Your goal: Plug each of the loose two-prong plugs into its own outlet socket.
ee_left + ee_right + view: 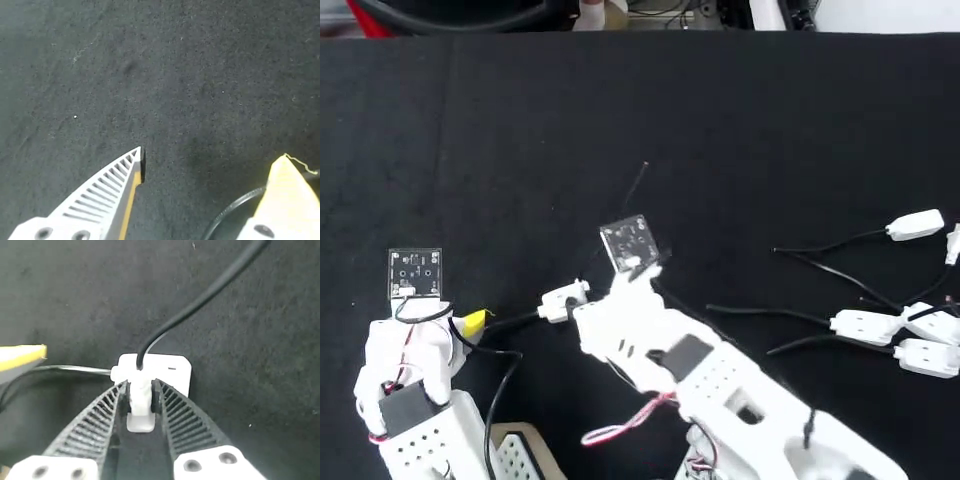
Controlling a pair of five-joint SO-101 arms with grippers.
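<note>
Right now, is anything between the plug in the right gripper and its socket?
Nothing visible. The right gripper is shut on the plug, and the plug appears to butt directly against the white socket block with no gap showing. The other plugs lie well away from the block, off to the right and out of the path.

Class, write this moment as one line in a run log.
left gripper: open, empty | right gripper: shut on plug at socket | loose plugs: lying on table
</note>
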